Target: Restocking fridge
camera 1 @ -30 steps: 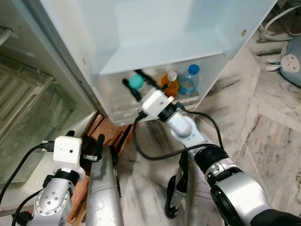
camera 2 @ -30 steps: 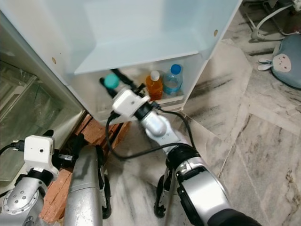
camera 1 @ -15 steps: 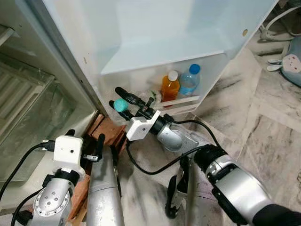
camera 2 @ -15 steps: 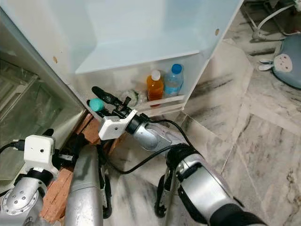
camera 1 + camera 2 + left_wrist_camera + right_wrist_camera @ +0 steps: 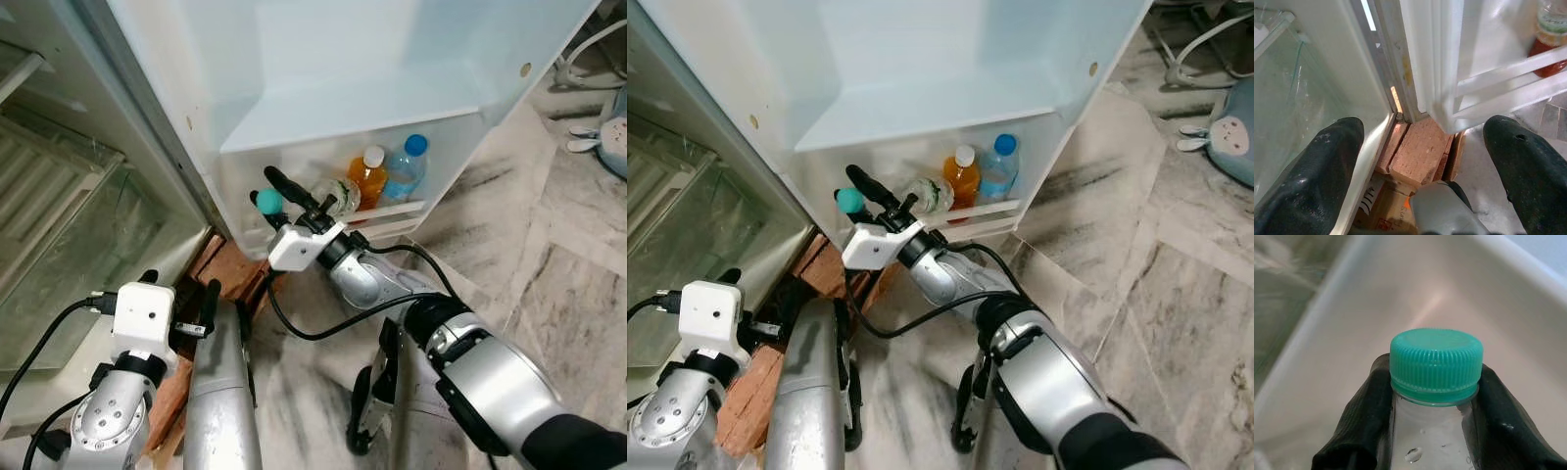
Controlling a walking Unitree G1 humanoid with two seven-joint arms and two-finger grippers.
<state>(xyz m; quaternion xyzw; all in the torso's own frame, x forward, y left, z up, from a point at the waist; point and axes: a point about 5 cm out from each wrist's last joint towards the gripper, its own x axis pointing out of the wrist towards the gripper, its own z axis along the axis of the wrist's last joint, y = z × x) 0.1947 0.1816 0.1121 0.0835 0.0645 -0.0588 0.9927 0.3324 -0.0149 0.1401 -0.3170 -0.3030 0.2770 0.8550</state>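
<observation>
The job looks partly done. Two drinks already stand in the bottom door shelf (image 5: pixel 392 211), in the middle of the frame: an orange juice bottle (image 5: pixel 368 176) with a white cap and a blue-capped water bottle (image 5: pixel 404 168) just beside it, both upright. A third bottle (image 5: pixel 333 196) is not put away yet. The right gripper (image 5: pixel 272 192) holds it, with one black finger on each side of its neck, just under the cap. The bottle is tipped over on its side at the front of the shelf, its body touching or just beside the orange juice bottle and its teal cap (image 5: pixel 266 202) poking out toward the left of the frame. I think it has to be stood up in the empty spot left of the juice and then let go.

The bottle is see-through, and in the right wrist view you can see clear water with little drops inside, under a ridged teal cap (image 5: pixel 1436 363). The pads (image 5: pixel 1364 418) press tight on the neck.

The left gripper (image 5: pixel 1425 171) hangs low at the lower left of the frame with its two fingers spread wide and nothing between them. It points at red bricks (image 5: pixel 1418 154) under the fridge door
</observation>
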